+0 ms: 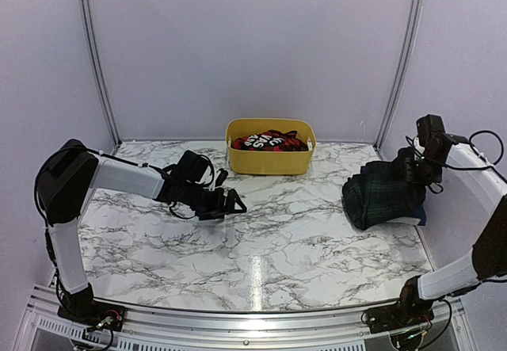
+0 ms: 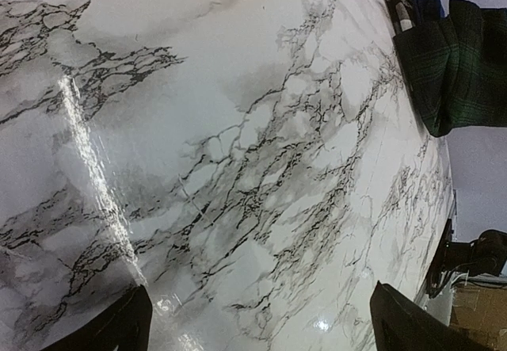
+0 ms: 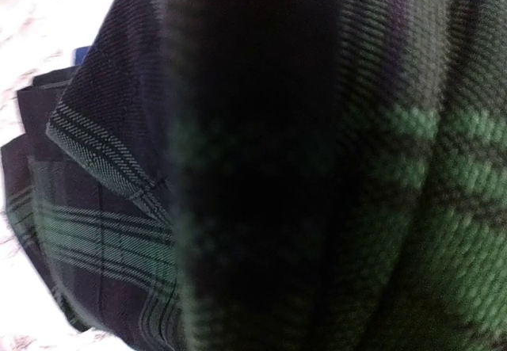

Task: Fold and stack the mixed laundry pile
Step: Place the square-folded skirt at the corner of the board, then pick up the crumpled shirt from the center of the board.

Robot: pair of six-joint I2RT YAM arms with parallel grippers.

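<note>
Starting at the near edge, both arms rose from their bases on the front rail of the marble table (image 1: 261, 264). The left arm reached in from the left side and ended left of the table's middle. There the left gripper (image 1: 230, 203) hung over bare marble with its jaws spread wide and nothing between them. Its wrist camera showed the two dark fingertips (image 2: 119, 327) far apart at the bottom corners of the view, with only veined marble between them.

On the right side, a little farther back, the right arm bent in from the table's edge. The right gripper (image 1: 412, 173) was closed on the upper edge of the dark green-navy tartan garment (image 1: 384, 196). That garment sat bunched near the right edge of the table, its top drawn up toward the gripper and its lower part lying on the marble. The right wrist camera was so close that tartan weave filled nearly the whole view, and the fingers themselves could not be made out. A sliver of the plain navy blue garment (image 2: 428, 1) showed from under the tartan one, at its side toward the table's right edge.

Farthest back, at the rear middle of the table near the wall, stood the yellow tub (image 1: 271, 161). The red-and-black checked garment (image 1: 269, 141) lay heaped inside it, a white patch showing on top. The tub was well apart from both grippers.
</note>
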